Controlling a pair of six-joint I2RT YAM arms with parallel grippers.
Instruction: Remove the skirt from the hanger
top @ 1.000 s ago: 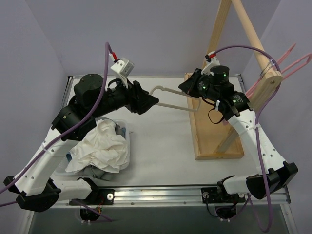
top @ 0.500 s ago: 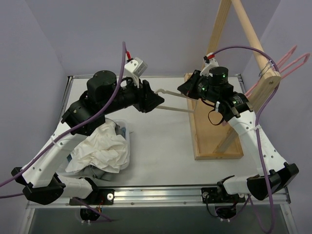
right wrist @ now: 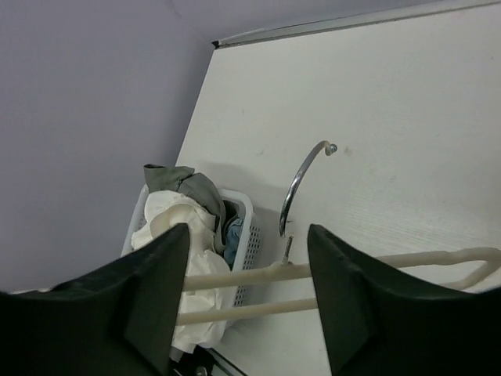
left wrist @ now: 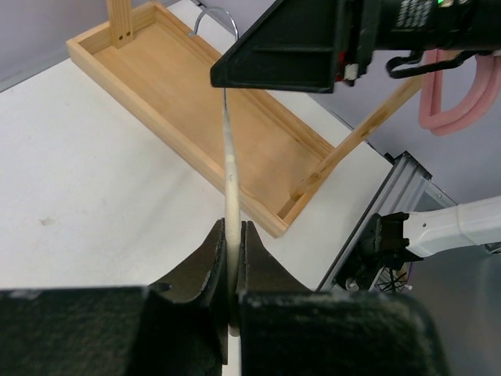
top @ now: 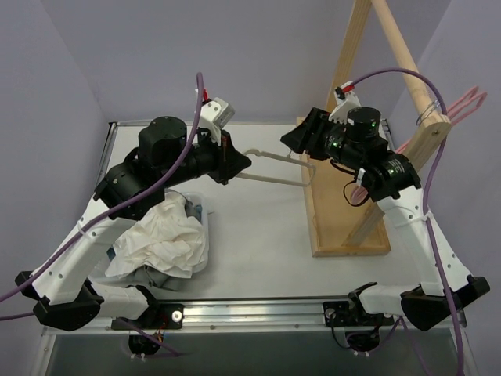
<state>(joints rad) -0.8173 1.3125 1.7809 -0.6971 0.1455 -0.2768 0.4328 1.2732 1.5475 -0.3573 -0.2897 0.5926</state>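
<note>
Left gripper (left wrist: 233, 235) clamped on hanger (left wrist: 228, 157), right gripper (right wrist: 249, 235) parted — basket (top: 200, 208) mostly hidden under skirt (top: 164, 243)

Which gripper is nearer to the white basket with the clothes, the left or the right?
Left. The left gripper, shut on the hanger, hovers just beyond the basket. The right gripper, open, is farther to the right, beside the wooden rack.

No legible text or numbers, small white print on right arm's black housing (left wrist: 395, 31), too blurred to read
</note>
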